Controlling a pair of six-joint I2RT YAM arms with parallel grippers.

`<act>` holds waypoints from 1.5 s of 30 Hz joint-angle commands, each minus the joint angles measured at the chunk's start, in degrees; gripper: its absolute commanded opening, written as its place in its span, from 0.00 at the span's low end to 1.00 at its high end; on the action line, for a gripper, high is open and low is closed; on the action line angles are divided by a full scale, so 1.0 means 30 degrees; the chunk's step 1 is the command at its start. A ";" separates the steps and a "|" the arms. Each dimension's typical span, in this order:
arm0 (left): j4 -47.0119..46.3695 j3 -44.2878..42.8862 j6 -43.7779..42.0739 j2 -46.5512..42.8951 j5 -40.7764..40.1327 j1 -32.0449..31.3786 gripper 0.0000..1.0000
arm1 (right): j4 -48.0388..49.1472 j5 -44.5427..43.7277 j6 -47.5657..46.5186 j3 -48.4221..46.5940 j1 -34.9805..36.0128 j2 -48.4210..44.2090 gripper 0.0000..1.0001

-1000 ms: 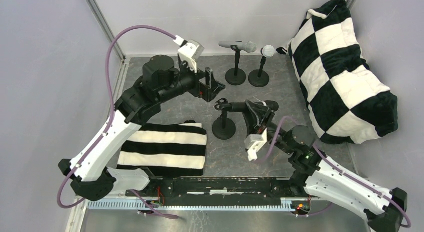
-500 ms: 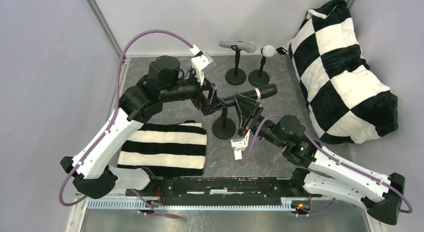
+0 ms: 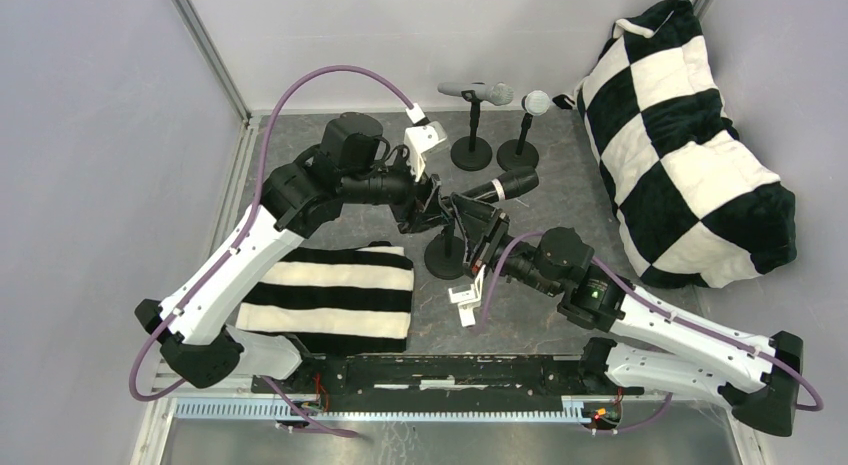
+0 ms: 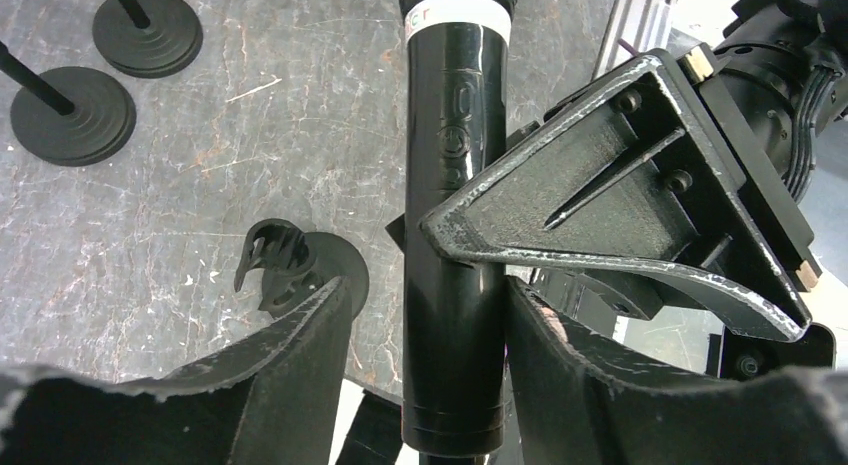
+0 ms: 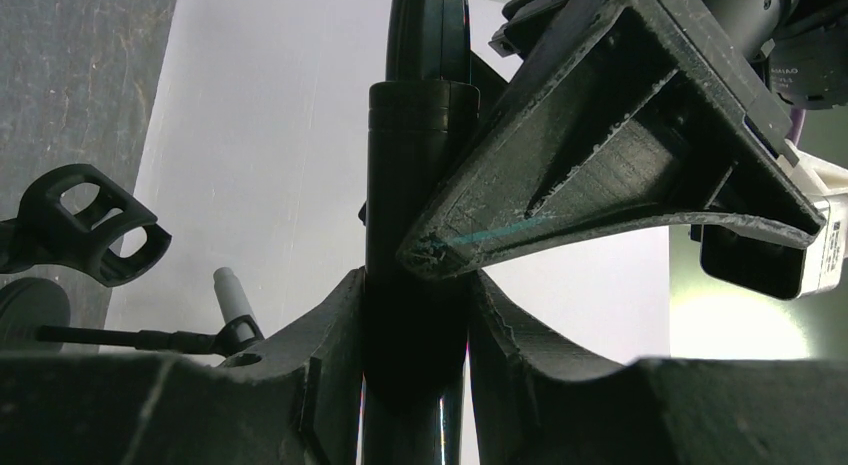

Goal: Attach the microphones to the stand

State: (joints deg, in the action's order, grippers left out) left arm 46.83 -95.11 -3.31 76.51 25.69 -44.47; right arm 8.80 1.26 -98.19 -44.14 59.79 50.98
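Pinching the slim black stick microphone (image 3: 497, 188) around its barrel, my right pincer (image 3: 478, 220) is holding it nearly level in the air over the middle of the grey marbled table (image 3: 590, 200). In the overhead view its head is pointing between two and three o'clock.

My left pincer (image 3: 440, 207) is hovering at the microphone's nine o'clock end, spread on either side of the tail. In its own camera a gap is showing between one finger (image 4: 300, 345) and the barrel, while the other finger is lying right beside it.

The short black stand with round base and empty clip (image 3: 447, 255) is sitting just below, toward six o'clock. At twelve o'clock two more black round-based stands (image 3: 471, 153) are carrying a silver-grey microphone (image 3: 478, 90) and a microphone with a pale mesh head (image 3: 536, 102).

A black-and-white checkered cushion (image 3: 690, 135) is lying at two o'clock and a black-and-white striped cloth (image 3: 330, 295) at eight o'clock.
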 commanded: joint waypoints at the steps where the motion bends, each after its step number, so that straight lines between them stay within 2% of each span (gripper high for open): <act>1: 0.0134 -0.0486 -0.1047 0.0000 0.1247 -0.0002 0.62 | 0.0766 0.0050 -0.0521 -0.1136 0.0211 0.0024 0.06; 9: 0.0101 -0.0032 -0.1140 -0.0091 0.2063 0.0013 0.64 | 0.1169 -0.0188 -0.0433 -0.1283 0.0198 0.0167 0.08; 12: 0.0132 0.0058 -0.1113 -0.0049 0.2154 -0.0002 0.60 | 0.1206 -0.0195 -0.0415 -0.1283 0.0194 0.0035 0.09; 17: 0.0123 0.0018 -0.1007 0.0086 0.2440 -0.0002 0.31 | 0.1262 0.0089 -0.0229 -0.1255 0.0224 0.0047 0.12; 18: 0.0116 0.0046 -0.1028 0.0115 0.2465 -0.0002 0.23 | 0.1312 0.0102 -0.0200 -0.1253 0.0241 0.0032 0.12; 22: 0.0121 0.0154 -0.1034 0.0133 0.2324 -0.0016 0.02 | 0.1443 0.0138 0.0020 -0.1122 0.0230 -0.0017 0.25; 27: -0.0712 0.0956 -0.0629 -0.0300 0.0468 -0.0002 0.02 | 0.1731 0.0514 0.0941 -0.0874 0.0227 -0.0618 0.57; 29: -0.1258 0.1355 -0.0421 -0.0588 -0.0149 -0.0002 0.02 | 0.1575 0.0493 0.1187 -0.0793 0.0223 -0.0984 0.64; 37: -0.5350 0.4384 0.0751 -0.2919 -0.3101 -0.0002 0.02 | 0.1612 0.0127 0.3119 0.1226 0.0242 -0.3697 0.67; 43: -0.8806 0.7461 0.1960 -0.4920 -0.4430 -0.0002 0.02 | 0.3492 -0.0300 0.6643 0.3487 0.0227 -0.6189 0.67; 45: -0.9457 0.8135 0.2117 -0.5343 -0.4524 -0.0002 0.02 | 0.4548 -0.0904 0.8842 0.4071 0.0241 -0.6866 0.66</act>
State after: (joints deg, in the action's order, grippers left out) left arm 28.77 -73.54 -0.91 63.86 15.40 -44.53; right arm 14.50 1.04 -83.68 -34.76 60.18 32.95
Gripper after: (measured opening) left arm 0.431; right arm 0.666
